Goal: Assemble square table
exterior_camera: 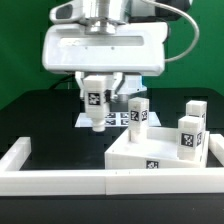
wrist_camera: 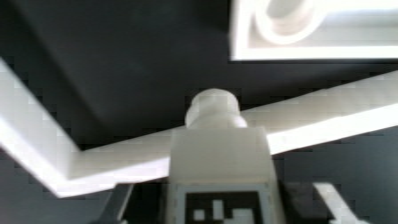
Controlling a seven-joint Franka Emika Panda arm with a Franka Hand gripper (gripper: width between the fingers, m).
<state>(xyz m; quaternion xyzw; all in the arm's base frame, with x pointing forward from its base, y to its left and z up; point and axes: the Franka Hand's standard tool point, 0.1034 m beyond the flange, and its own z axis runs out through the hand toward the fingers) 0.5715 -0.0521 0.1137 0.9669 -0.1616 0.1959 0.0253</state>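
White tagged leg (exterior_camera: pixel 97 108) (peg-tipped) clamped in the tool (exterior_camera: pixel 97 92) above black table.

Bright even light; both views soft, blurred.

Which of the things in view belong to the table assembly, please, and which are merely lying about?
Part of the job:
- tabletop
- held leg, gripped in the pincer
- second leg, third leg and fourth leg, standing at the tabletop

Just lying about:
- rim wall
- marker board
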